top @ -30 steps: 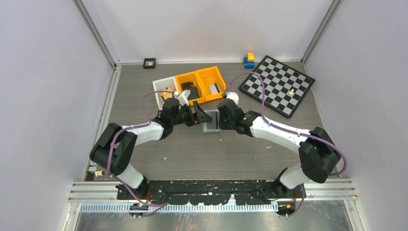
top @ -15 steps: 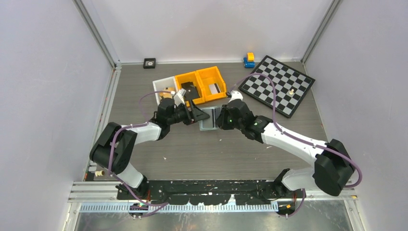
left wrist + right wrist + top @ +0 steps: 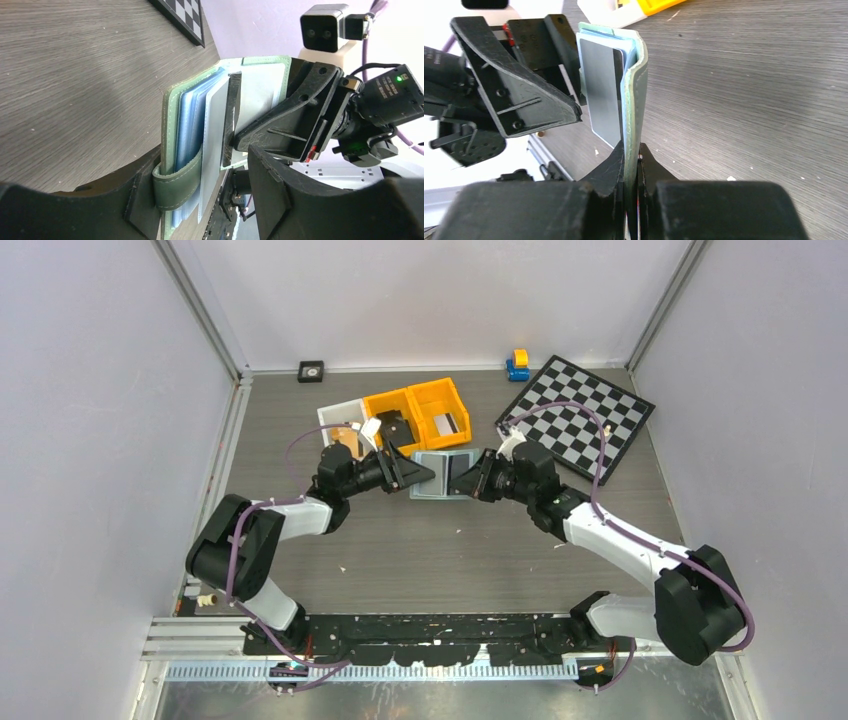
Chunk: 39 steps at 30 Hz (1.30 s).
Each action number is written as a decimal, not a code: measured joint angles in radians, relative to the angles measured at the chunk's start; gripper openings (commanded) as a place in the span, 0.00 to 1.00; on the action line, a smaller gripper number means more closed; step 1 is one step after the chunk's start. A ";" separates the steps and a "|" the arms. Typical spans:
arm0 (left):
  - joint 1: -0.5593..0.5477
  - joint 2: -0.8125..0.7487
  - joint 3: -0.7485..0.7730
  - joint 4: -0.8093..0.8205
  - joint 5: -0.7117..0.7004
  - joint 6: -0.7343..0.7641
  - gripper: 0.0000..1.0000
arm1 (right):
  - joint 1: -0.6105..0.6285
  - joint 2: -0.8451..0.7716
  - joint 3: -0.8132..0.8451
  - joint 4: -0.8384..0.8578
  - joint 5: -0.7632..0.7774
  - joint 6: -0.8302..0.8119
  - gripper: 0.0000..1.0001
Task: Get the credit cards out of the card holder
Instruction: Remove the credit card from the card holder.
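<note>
1. Card holder [image 3: 443, 476], pale green, is spread open over the middle of the table [image 3: 440, 570], just on the near side of the orange bins [image 3: 420, 412].
2. Its light-blue sleeves [image 3: 189, 125] fan out between the covers, and a grey card [image 3: 604, 95] stands against them.
3. The right tool [image 3: 631, 160] is clamped tight on the edge of one green cover, holding it upright.
4. The left tool [image 3: 205, 192] stands partly open. One finger lies against the cover by the strap [image 3: 175, 187], and the other is apart from the card on the far side of the sleeves.
5. A white bin [image 3: 338, 420] sits left of the orange ones.
6. A checkerboard [image 3: 580, 415] lies at the far right.
</note>
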 measured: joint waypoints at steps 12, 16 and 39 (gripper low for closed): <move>0.005 0.042 0.001 0.002 0.037 -0.025 0.39 | -0.035 0.000 -0.024 0.108 -0.109 0.076 0.00; 0.010 0.039 0.002 0.010 0.042 -0.026 0.27 | -0.043 0.001 -0.028 0.108 -0.114 0.084 0.01; 0.021 0.019 -0.006 0.085 0.048 -0.044 0.42 | -0.051 0.021 -0.030 0.153 -0.142 0.108 0.12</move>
